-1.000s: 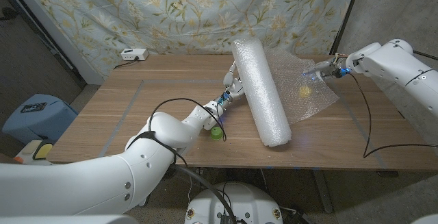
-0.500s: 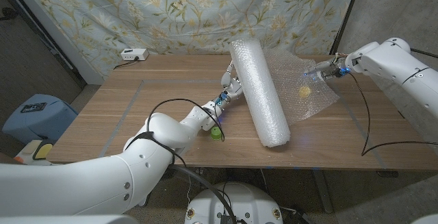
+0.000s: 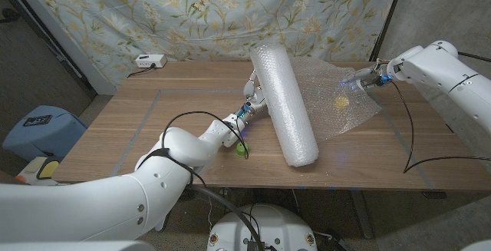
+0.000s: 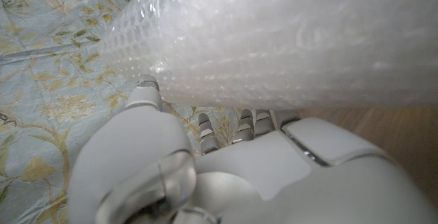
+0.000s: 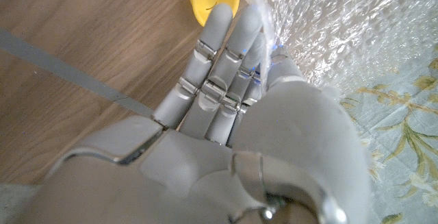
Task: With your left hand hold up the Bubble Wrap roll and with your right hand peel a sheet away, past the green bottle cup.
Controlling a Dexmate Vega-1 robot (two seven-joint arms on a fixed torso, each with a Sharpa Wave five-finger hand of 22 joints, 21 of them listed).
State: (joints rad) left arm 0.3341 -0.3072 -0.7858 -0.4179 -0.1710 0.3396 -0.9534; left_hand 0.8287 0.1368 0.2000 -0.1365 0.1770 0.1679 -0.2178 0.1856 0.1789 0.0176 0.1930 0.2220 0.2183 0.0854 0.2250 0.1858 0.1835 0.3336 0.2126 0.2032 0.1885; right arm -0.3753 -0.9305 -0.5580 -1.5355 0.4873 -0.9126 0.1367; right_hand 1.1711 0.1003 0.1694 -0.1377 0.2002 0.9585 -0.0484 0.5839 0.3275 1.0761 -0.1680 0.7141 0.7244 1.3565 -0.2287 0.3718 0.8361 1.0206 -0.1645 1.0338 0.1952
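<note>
Wooden table point(image 3: 153, 120); left hand point(image 3: 257, 96) touches bubbly roll point(image 3: 284, 101); right hand point(image 3: 359, 79) pinches crinkled sheet point(image 3: 337, 101).

Right robot hand point(image 5: 226, 107) pinching bubble wrap sheet point(image 5: 328, 32) beside yellow cap point(image 5: 209, 1).

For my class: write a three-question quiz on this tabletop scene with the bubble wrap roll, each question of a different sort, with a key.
1. True or false: the left hand touches the roll.
2. The green cup sits: A) on the roll's left-arm side; B) under the loose sheet; C) in the right hand.
3. Fill in: the small object seen through the sheet, near the right hand, is coloured ____.

Key: 1 true; 2 A; 3 yellow.
</note>
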